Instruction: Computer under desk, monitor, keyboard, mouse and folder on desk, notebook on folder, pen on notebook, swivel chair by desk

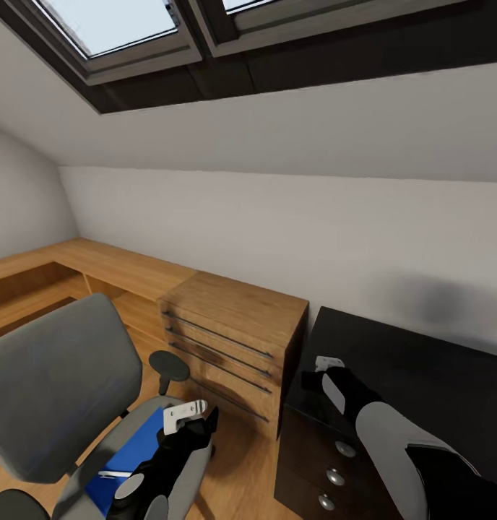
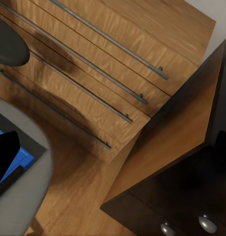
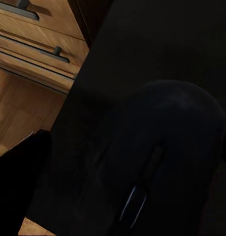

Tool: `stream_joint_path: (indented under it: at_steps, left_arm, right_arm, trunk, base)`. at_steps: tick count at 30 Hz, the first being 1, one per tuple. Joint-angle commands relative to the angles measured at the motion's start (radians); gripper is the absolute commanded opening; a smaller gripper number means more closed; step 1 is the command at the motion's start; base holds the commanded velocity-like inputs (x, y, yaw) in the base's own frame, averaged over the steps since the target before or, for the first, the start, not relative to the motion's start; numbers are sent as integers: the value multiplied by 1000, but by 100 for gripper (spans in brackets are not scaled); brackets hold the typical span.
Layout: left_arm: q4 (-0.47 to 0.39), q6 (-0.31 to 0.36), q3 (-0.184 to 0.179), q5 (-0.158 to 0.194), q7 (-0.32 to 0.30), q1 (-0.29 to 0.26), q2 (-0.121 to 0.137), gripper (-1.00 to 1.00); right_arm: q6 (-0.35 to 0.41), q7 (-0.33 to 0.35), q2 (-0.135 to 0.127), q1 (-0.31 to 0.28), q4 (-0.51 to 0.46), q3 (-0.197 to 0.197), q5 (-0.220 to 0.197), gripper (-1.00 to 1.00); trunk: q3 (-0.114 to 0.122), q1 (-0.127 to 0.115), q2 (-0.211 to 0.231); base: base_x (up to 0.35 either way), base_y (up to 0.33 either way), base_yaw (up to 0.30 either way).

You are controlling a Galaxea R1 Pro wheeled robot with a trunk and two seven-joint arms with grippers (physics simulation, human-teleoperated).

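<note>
Worktop (image 1: 422,375): glossy black, dark drawers with silver knobs. Mouse (image 3: 162,162): black. Swivel chair (image 1: 53,383): grey upholstery, black armrests. Folder (image 1: 129,458): bright blue. Cabinet (image 1: 234,318): light wood grain, grey bar handles. Floor (image 1: 234,462): warm wood. Walls white.

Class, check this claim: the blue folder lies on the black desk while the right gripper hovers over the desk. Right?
Not right. The blue folder lies on the swivel chair seat, as the head view shows. The right gripper does hover over the black desk.
</note>
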Motion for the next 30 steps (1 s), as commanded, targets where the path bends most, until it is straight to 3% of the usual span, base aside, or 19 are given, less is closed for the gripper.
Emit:
stream_joint_path:
  at_steps: [1, 21, 25, 30]
  left_arm:
    - [-2, 3, -1, 11, 9, 0, 0, 100]
    - [-1, 3, 4, 11, 9, 0, 3, 100]
    - [2, 3, 6, 11, 9, 0, 5, 100]
    - [3, 3, 9, 10, 9, 0, 6, 100]
  right_arm:
    - [5, -3, 1, 0, -2, -6, -5, 100]
    - [3, -1, -4, 0, -29, -7, -6, 100]
    - [26, -2, -4, 6, -167, -9, -7, 100]
    - [101, -5, 0, 98, -391, -9, -7, 100]
  trunk:
    - [-1, 0, -1]
    - [-1, 0, -1]
    - [-1, 0, -1]
    - [-1, 0, -1]
  base:
    - [0, 0, 0]
    - [0, 0, 0]
    - [0, 0, 0]
    - [0, 0, 0]
